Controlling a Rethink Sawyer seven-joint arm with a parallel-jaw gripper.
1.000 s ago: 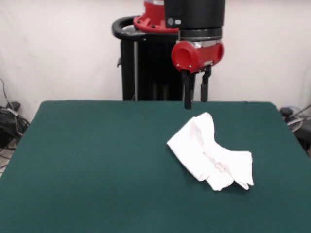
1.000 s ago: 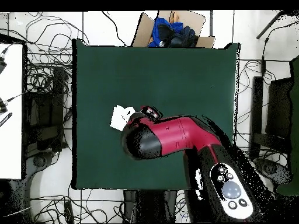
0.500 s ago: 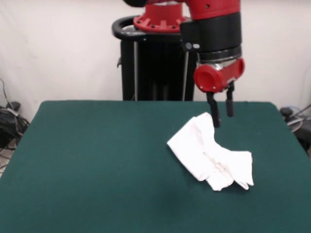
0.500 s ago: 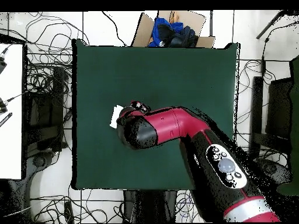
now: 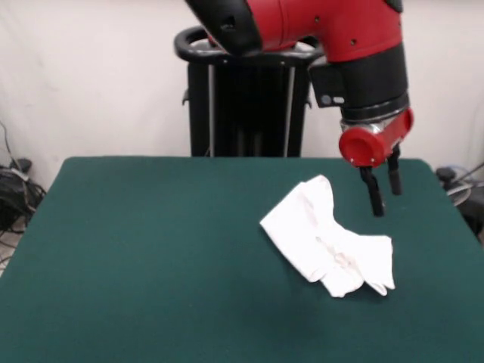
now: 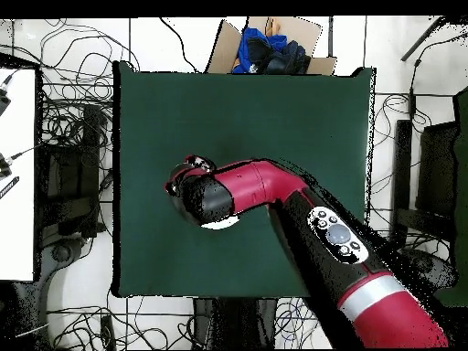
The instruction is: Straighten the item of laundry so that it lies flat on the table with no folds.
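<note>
- One crumpled item of laundry (image 5: 329, 242) sits right of centre on the table (image 5: 151, 257) in the front view, nearest of everything to the camera: plain white side up, bunched into a diagonal heap with folds running through it (no print showing from here).
- Just behind it and to its right, the gripper (image 5: 382, 195) hangs above the green top, clear of the cloth; its two dark fingers (image 5: 374, 193) stand slightly apart and hold nothing.
- Up from there, the red and black arm (image 5: 333, 45) slants in from the top.
- Overhead, that arm (image 6: 274, 201) covers nearly all the shirt; only a white sliver (image 6: 218, 223) peeks out beneath it.
- Farthest back from the robot, a cardboard box (image 6: 270, 46) with blue cloth sits past the table edge.
</note>
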